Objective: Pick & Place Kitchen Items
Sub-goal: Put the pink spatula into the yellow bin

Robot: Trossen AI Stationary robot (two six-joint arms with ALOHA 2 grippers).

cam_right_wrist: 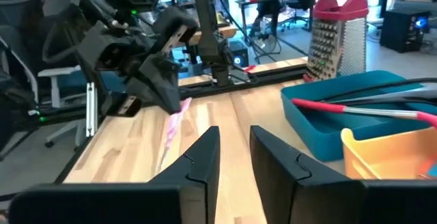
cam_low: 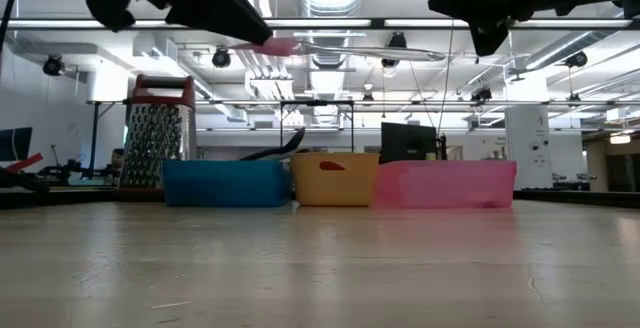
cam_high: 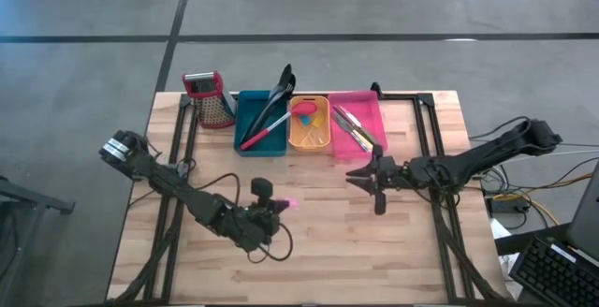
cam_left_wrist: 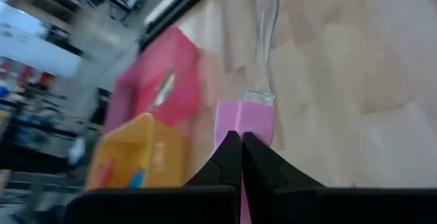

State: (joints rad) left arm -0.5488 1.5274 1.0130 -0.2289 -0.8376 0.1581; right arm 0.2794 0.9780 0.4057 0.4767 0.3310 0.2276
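Observation:
My left gripper [cam_high: 277, 208] hovers over the near middle of the table, shut on a spatula [cam_left_wrist: 254, 94] with a pink head and a clear handle. In the low view the spatula [cam_low: 340, 50] is high above the tabletop. My right gripper [cam_right_wrist: 235, 157] stands open with nothing between its fingers, raised over the table's right half in front of the pink bin [cam_high: 358, 120]. The teal bin [cam_high: 260, 124] holds a red-handled utensil and black tongs. The orange bin [cam_high: 310, 124] holds small coloured pieces, and the pink bin holds metal tools. My left gripper pinches the spatula's pink head [cam_left_wrist: 233, 123] between its two fingers. The clear handle [cam_left_wrist: 265, 19] sticks straight out past the fingertips, in line with them. The spatula is lifted clear of the table and lies almost level [cam_low: 300, 47], pointing toward the right arm.
A metal box grater with a red top [cam_high: 211, 98] stands at the far left, beside the teal bin. The three bins sit in a row along the far edge. Black frame rails [cam_high: 176, 171] run along both sides of the table. Bare wood lies between the arms.

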